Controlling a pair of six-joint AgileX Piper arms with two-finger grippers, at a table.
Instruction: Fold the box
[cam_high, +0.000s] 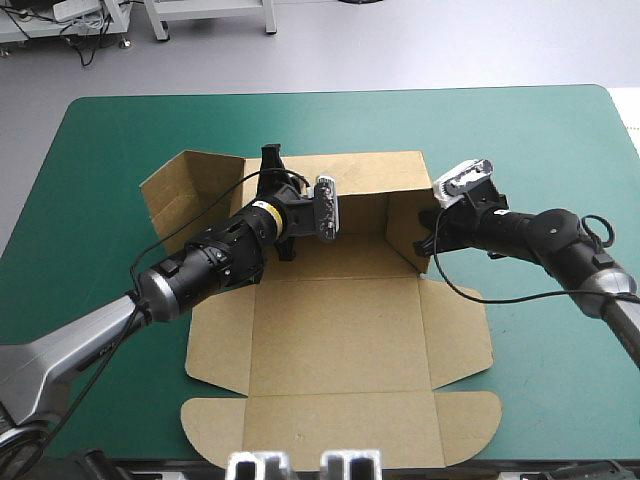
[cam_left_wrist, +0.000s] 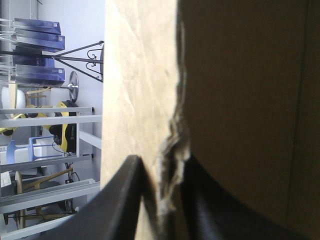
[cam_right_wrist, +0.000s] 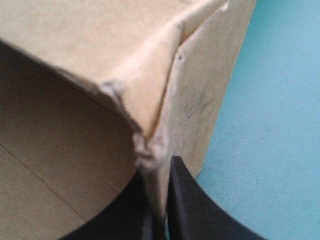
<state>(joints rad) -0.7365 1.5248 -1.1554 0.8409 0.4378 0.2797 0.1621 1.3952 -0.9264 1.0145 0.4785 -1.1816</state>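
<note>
left pincer (cam_left_wrist: 162, 162) is partly open and still opening, its two black fingers (cam_left_wrist: 120, 200) loosely either side of the frayed top edge of a raised wall of the brown board box (cam_high: 335, 335), with the sheet thin between them. right pincer (cam_right_wrist: 159, 192) is nearly closed, pinching the crumpled upper corner where two standing walls meet. one of its fingers is inside the box and the other outside, next to the teal-green bench cover (cam_right_wrist: 270, 125). in the high view the left pincer sits at the left end of the far wall (cam_high: 370, 172) and the right pincer at that wall's right end, where the right side wall (cam_high: 405, 228) stands up. the box's floor lies flat between the arms. beyond the left pincer a side flap (cam_high: 172, 195) spreads toward the bench's left edge. toward the near edge the lid panel lies flat, ending in two rounded tabs (cam_high: 215, 418).
</note>
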